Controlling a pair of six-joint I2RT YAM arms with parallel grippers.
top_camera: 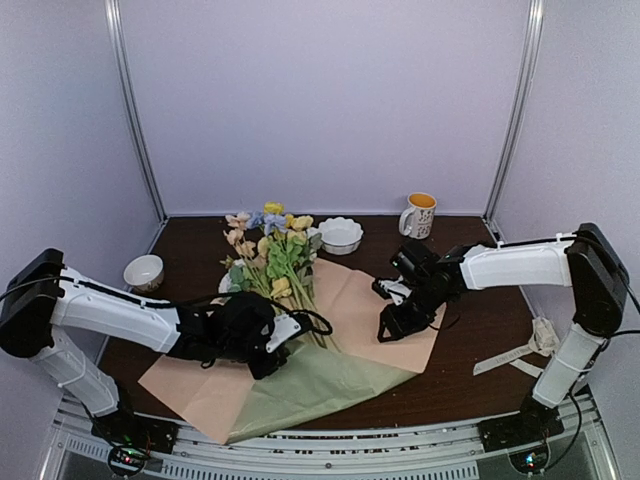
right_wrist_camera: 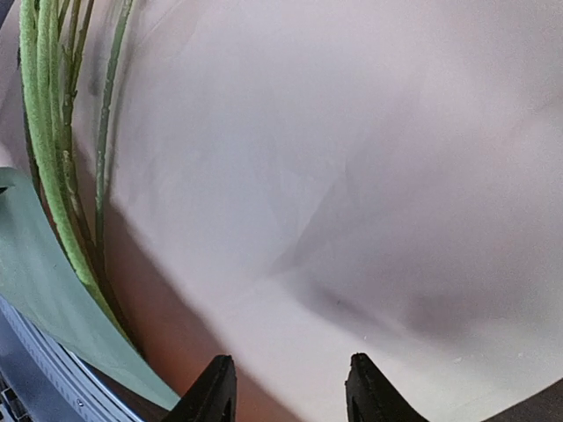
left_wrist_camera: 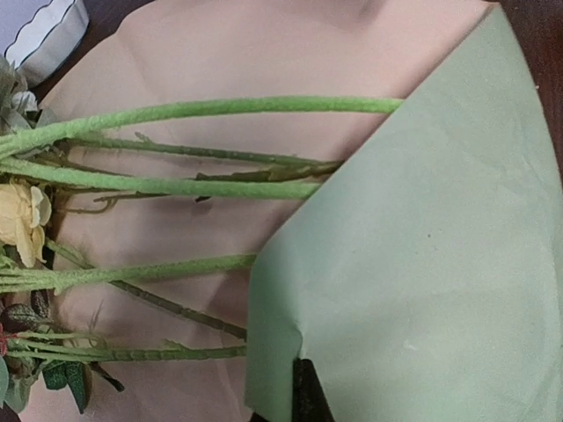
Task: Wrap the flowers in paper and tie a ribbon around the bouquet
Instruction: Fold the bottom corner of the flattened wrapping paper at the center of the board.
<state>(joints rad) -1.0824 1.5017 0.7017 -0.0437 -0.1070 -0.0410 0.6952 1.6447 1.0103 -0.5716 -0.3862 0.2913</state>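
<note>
The flowers [top_camera: 268, 248] lie on the paper [top_camera: 365, 300], blossoms toward the back and stems [left_wrist_camera: 176, 185] running toward the front. The paper shows its peach-tan side, and its near corner is folded up as a sage-green flap [top_camera: 325, 385] over the stem ends. My left gripper [top_camera: 272, 362] is shut on the edge of that green flap [left_wrist_camera: 422, 264]; one dark fingertip [left_wrist_camera: 308, 396] shows against it. My right gripper [top_camera: 388, 328] hangs open just over the paper's right part [right_wrist_camera: 352, 176], with nothing between its fingers [right_wrist_camera: 215, 391]. The ribbon [top_camera: 520, 350] lies on the table at the right.
A white scalloped bowl [top_camera: 340, 235] stands behind the flowers, and its rim [left_wrist_camera: 48, 35] shows in the left wrist view. A small bowl [top_camera: 145, 270] sits at the left and a mug [top_camera: 420, 215] at the back right. The table's front edge [top_camera: 330, 425] runs just below the paper.
</note>
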